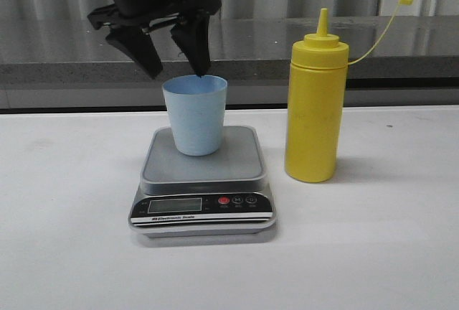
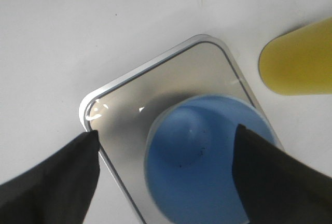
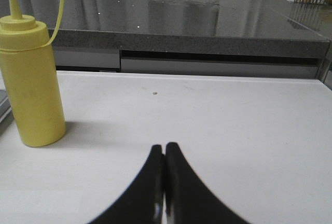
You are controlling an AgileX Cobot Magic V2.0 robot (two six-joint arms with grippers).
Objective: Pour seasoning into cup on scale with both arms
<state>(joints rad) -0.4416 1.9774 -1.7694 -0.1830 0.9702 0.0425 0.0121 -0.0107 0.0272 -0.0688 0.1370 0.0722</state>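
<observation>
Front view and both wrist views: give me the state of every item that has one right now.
cup: upright on the scale, empty
scale: display blank or unreadable
seasoning: upright on the table, uncapped, untouched
left end effector: open above the cup, one finger at the rim
right end effector: shut, empty

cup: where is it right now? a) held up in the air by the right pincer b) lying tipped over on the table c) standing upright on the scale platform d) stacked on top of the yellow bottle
c: the cup stands upright on the grey platform of the scale, with the open left pincer just above its rim and the yellow bottle standing apart beside the scale.
</observation>
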